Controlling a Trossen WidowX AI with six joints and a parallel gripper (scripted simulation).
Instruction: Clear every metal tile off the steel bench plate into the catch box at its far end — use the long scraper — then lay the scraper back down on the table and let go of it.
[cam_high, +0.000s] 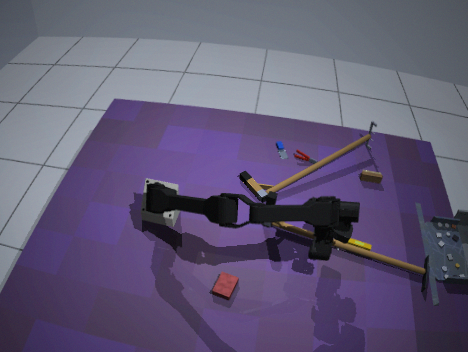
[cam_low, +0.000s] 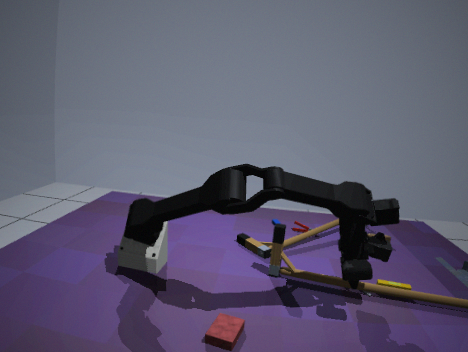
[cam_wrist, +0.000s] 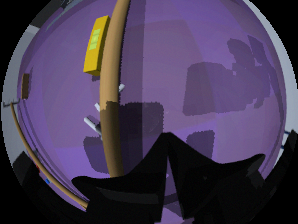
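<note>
The long scraper (cam_high: 385, 257) (cam_low: 425, 296) (cam_wrist: 115, 63) is a wooden pole lying on the purple table, with its dark blade (cam_high: 425, 280) beside the near end of the steel bench plate (cam_high: 431, 235). Several small metal tiles (cam_high: 442, 243) lie on the plate at the right edge of the top view. My gripper (cam_high: 320, 252) (cam_low: 356, 281) (cam_wrist: 165, 136) points down over the middle of the pole. Its fingers are shut. In the wrist view the pole passes to the left of the fingertips, not between them. I cannot make out the catch box.
A yellow bar (cam_high: 360, 244) (cam_low: 394, 284) (cam_wrist: 96, 44) lies beside the pole. A second pole with a hook (cam_high: 325, 162) (cam_low: 315, 231) crosses behind. A brown block (cam_high: 371, 176), a blue piece (cam_high: 280, 146), a red tool (cam_high: 301, 156) and a red block (cam_high: 225, 285) (cam_low: 225, 330) also lie on the table.
</note>
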